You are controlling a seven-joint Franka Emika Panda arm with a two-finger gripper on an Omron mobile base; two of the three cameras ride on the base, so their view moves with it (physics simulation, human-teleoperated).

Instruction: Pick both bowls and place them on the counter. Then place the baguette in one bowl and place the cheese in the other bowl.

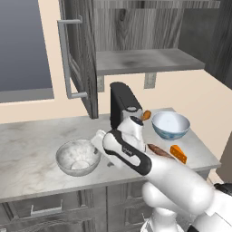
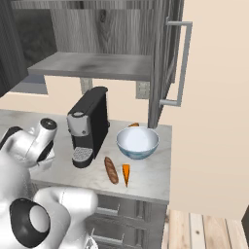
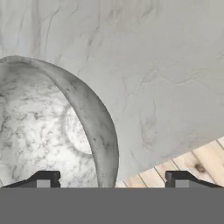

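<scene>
The grey-white marbled bowl [image 1: 78, 156] stands upright on the counter [image 1: 27, 145], left of the arm. My gripper [image 3: 113, 179] is open just above it, with the bowl's right rim [image 3: 103, 144] between the two spread fingertips [image 3: 43, 179], which do not touch it. The white bowl with blue pattern [image 1: 170, 124] stands at the counter's right end. In front of it lie the baguette [image 1: 158, 150], partly hidden by my arm, and the orange cheese wedge [image 1: 178, 154]. From the right base view the baguette [image 2: 111, 169] and cheese [image 2: 126, 174] lie side by side before the patterned bowl [image 2: 137, 142].
A black coffee machine [image 1: 121, 102] stands behind my arm, with a small orange-brown lump [image 1: 146, 115] beside it. Above are a grey shelf board [image 1: 145, 61] and an open cabinet door with a long handle [image 1: 68, 59]. The counter ends just right of the cheese.
</scene>
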